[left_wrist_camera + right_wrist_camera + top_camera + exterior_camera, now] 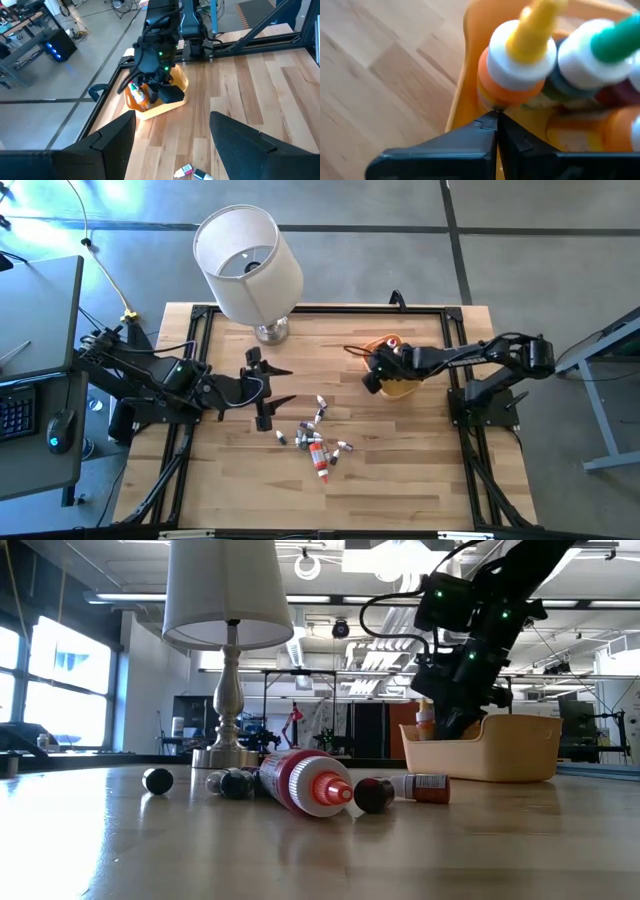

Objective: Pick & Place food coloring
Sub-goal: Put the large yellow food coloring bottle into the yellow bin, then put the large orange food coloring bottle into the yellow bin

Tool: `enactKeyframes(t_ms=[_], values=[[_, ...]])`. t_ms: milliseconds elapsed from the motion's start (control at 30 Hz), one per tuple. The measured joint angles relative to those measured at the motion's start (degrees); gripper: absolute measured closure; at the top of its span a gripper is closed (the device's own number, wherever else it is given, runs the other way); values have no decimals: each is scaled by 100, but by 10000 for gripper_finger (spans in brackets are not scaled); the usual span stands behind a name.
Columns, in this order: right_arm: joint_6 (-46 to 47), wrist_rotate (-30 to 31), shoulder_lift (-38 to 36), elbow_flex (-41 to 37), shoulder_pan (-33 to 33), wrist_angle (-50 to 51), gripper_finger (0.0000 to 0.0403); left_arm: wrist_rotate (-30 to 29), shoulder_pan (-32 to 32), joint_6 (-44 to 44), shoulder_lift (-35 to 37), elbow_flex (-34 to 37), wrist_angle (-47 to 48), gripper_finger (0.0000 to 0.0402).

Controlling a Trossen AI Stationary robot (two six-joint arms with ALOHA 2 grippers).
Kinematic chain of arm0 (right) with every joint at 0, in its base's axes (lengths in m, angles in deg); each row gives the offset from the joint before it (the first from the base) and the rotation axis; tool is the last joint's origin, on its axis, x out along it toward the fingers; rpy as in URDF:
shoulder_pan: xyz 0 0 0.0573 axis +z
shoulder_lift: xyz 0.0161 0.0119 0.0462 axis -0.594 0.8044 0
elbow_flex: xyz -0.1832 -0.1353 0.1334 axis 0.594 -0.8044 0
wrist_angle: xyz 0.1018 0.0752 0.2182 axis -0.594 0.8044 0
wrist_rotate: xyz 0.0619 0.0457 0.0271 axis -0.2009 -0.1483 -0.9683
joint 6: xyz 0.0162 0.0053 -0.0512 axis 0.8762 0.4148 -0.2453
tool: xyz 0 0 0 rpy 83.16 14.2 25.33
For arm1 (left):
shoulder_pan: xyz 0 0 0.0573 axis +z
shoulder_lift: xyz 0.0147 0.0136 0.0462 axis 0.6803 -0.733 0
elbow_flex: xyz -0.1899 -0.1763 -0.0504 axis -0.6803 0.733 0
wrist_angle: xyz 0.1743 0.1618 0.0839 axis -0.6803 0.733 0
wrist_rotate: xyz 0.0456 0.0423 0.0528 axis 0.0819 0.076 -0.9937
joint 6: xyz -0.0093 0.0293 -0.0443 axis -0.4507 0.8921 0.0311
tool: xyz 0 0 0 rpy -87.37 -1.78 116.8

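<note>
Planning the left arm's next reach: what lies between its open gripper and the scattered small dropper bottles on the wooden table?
Bare wood only, in the high view, between the left gripper and the dropper bottles.

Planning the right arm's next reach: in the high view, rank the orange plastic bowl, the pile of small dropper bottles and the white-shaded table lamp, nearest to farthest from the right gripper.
1. Orange plastic bowl: right under the shut right gripper.
2. Pile of small dropper bottles: mid-table, toward the front edge.
3. White-shaded table lamp: back edge, on the left arm's side.
</note>
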Motion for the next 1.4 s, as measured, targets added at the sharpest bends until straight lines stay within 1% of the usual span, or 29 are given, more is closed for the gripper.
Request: enactKeyframes(t_ms=[233, 333, 500, 633, 767, 1033, 1200, 1267, 1400], values=[[-246, -44, 0, 3, -210, -218, 403, 0, 0, 2, 0, 0, 2, 152], [-325, -173, 0, 3, -224, -195, 403, 0, 0, 0, 0, 0, 23, 152], [-369, -248, 0, 3, 27, -132, 403, 0, 0, -30, 0, 2, 133, 152], [-192, -335, -1, 7, 207, 212, 403, 0, 0, -42, 0, 2, 131, 152], [-4, -148, -3, 10, 303, 433, 403, 0, 0, -61, -2, 2, 129, 152], [-109, -120, -2, 10, 168, 332, 403, 0, 0, -129, -2, 2, 127, 152], [-413, -166, -116, 3, 237, -93, 403, -2, 0, -129, -2, 2, 124, 152], [-525, -154, -244, 108, 301, -125, 403, -7, 0, -129, -4, 2, 124, 152], [-542, -81, -544, 532, 535, 142, 403, -14, 0, -155, -4, 2, 127, 152]])
